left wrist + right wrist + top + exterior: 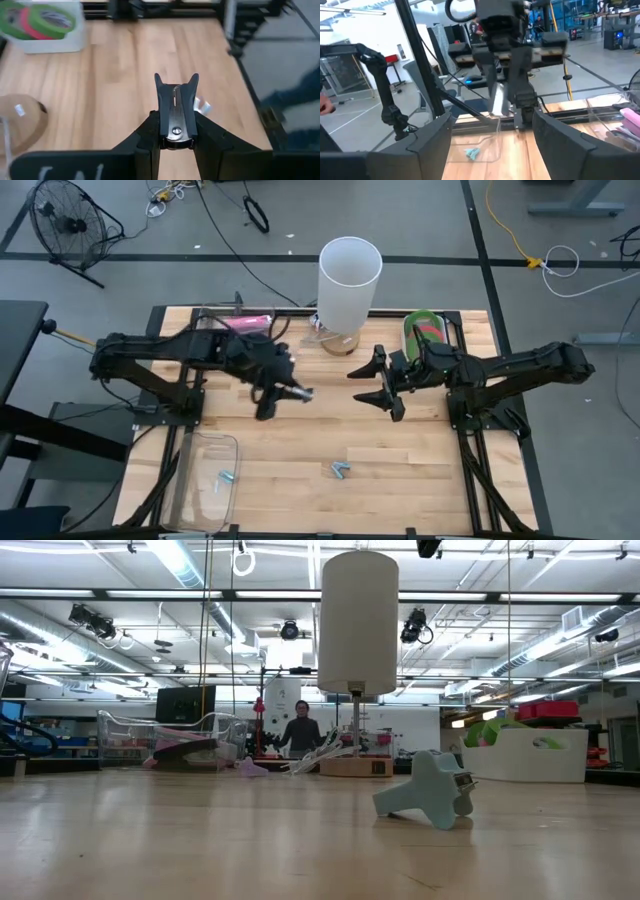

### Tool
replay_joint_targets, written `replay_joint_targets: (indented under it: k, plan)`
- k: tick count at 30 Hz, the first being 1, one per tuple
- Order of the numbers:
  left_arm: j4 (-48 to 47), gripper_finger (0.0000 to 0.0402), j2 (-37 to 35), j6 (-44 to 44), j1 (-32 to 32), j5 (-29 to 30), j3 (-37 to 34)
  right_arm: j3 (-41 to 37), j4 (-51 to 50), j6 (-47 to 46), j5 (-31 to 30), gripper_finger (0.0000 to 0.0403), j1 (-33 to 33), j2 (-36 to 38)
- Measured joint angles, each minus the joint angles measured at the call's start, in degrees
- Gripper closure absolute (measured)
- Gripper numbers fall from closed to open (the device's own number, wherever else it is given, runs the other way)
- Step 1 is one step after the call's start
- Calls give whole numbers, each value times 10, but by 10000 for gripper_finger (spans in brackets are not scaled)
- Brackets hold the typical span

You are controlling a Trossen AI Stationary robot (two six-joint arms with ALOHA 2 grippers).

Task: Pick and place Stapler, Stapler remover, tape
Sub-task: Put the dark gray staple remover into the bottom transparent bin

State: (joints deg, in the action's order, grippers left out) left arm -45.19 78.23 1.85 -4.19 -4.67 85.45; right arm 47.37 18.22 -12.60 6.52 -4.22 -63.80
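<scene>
Left claw (293, 392) grips a small metal piece (175, 112) above the table (300, 445) centre; it looks stiff, slick, best held mid-body. Right claw (375, 385) hangs open, empty. Tape (425, 330) sits far right.

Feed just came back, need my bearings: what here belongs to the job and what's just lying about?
Job: staple remover on the bare table; second remover in the clear tray; tape rings in the white bin.
Lying about: white lamp; fan on the floor; pink item in the far clear box.
</scene>
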Motion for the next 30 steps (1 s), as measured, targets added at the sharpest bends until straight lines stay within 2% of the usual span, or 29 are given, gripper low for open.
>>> replay_joint_targets:
  k: [6, 14, 19, 25, 30]
  plan:
    - [-72, 314, -22, -12, -44, -11, 0, 0, -17, 0, -22, 138, 0, -1]
    - [-189, 314, -21, -10, -121, -33, 0, 0, -21, 0, -33, 140, 0, -1]
    - [-262, 314, -18, 13, -172, -34, 0, 0, -29, 0, -62, 140, 0, -1]
    - [-276, 314, -17, 49, -231, -37, -18, 0, -29, 0, -76, 140, 1, -1]
    - [-279, 314, -17, 52, -272, -49, -63, 0, -29, 0, -76, 140, 0, -1]
